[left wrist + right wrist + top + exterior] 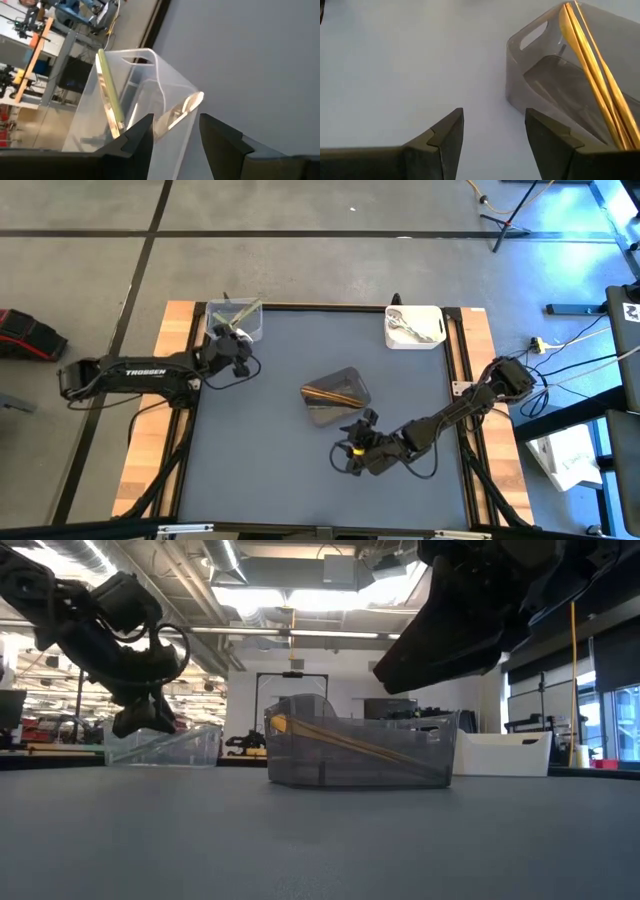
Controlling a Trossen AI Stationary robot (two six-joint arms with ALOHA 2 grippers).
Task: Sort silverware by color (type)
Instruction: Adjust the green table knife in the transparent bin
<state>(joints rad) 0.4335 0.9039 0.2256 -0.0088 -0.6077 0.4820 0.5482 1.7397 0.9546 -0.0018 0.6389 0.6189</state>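
Observation:
The silverware lies sorted in three tubs. Pale-green-handled knives (111,95) lean on the wall of a clear tub (233,318) at the far left. Silver spoons (412,328) lie in a white tub (415,326) at the far right. Gold pieces (592,65) slant across a dark grey tub (336,395) at mid-table. My left gripper (172,135) is open just above the clear tub's near corner (175,87), and also shows in the low view (140,720). My right gripper (495,135) is open above bare table, near the grey tub (555,85).
Wooden side boards (150,450) flank the blue-grey mat (270,460). The table's near left and middle-left lie bare. The right arm (450,415) slants in over the middle of the right side. Cables and stands lie on the floor beyond the table.

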